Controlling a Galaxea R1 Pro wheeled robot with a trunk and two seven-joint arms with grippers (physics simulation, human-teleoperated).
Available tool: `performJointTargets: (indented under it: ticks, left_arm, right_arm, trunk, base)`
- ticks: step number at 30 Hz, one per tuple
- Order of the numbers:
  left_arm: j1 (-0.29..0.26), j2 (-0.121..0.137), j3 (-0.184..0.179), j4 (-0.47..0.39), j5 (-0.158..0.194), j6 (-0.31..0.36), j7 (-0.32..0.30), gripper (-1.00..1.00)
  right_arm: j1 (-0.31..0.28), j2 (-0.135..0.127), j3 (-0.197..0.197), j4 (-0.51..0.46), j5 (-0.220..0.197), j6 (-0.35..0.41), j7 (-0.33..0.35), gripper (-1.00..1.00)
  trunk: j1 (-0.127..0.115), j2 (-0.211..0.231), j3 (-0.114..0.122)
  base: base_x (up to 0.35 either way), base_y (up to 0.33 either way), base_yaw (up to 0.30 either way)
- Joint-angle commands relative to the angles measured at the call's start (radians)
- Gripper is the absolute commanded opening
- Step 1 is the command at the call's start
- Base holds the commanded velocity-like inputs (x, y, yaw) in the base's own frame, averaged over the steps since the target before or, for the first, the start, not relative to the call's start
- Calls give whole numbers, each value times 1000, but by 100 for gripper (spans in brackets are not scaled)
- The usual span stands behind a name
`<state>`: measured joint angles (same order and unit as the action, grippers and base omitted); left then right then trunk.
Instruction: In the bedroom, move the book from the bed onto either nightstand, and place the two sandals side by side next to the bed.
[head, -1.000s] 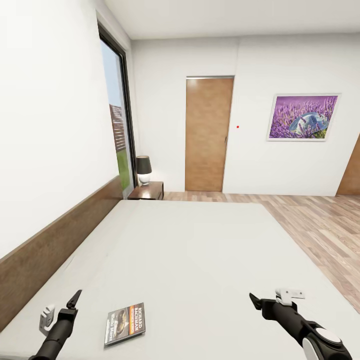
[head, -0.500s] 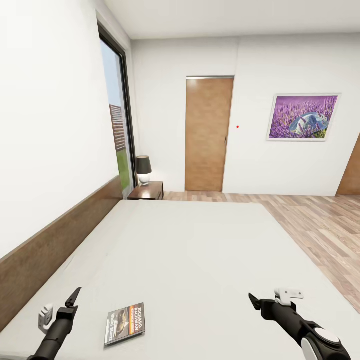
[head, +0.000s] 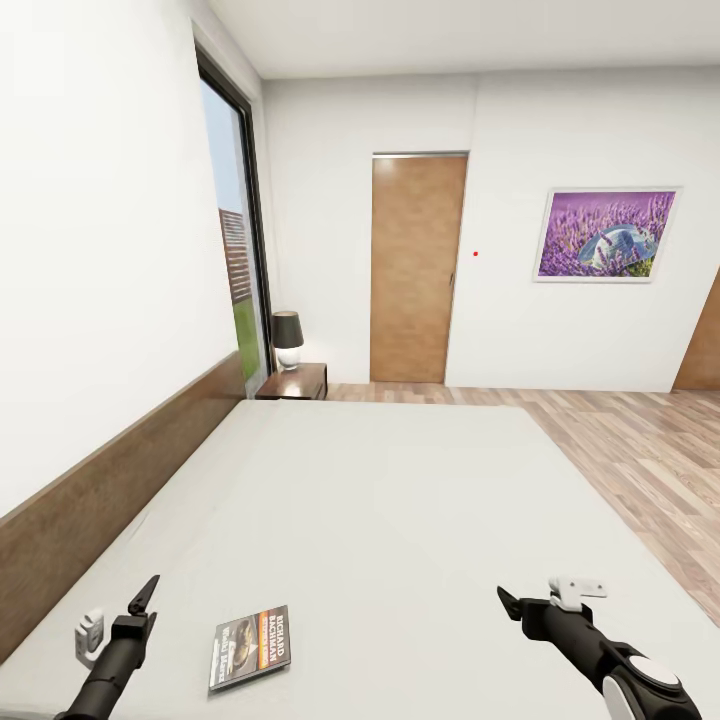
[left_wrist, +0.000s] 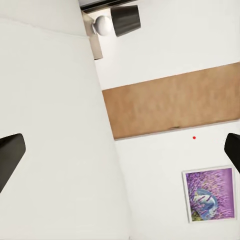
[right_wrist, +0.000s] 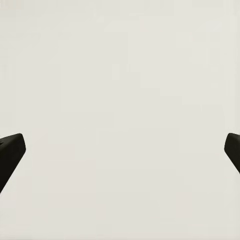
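Book (head: 250, 647): thin paperback, dark cover w/ orange band, white lettering, flat on bed (head: 400, 500) btwn left gripper (head: 146, 598) & right gripper (head: 510, 604); both spread wide, empty.

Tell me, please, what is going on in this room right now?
A two-armed robot stands at the bed, both arms out over the mattress. The book lies flat between them, nearer the left tool; the right tool is farther off. Both are open and empty. The nightstand with a lamp waits across the bed.
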<state>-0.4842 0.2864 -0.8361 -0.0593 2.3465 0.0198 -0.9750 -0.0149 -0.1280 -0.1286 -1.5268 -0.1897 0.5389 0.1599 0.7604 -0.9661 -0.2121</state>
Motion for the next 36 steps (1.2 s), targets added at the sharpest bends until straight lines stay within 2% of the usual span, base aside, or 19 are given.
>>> performJointTargets:
  ticks: [1, 7, 11, 18, 36]
  left_arm:
    - [-1, 0, -8, -1, 10, 2, -2, 100]
    - [-1, 0, -9, -1, 10, 8, 1, 100]
    - [-1, 0, -8, -1, 10, 9, 1, 100]
    - [-1, 0, -7, -2, 10, 11, -4, 100]
    - [-1, 1, -8, -1, 10, 13, -6, 100]
  right_arm:
    - [-1, 0, -1, -1, -2, 6, 4, 100]
    - [-1, 2, 3, 0, -3, 6, 4, 100]
    - [-1, 3, 28, 0, -3, 6, 3, 100]
    - [-1, 3, 43, 0, -2, 6, 2, 100]
    - [-1, 2, 48, 0, -2, 6, 1, 100]
  trunk:
    - [0, -1, -1]
    - [0, -1, -1]
    - [0, -1, -1]
    - [0, -1, -1]
    - [0, -1, -1]
  base:
    - [0, 0, 0]
    - [0, 0, 0]
    - [0, 0, 0]
    - [0, 0, 0]
    - [0, 0, 0]
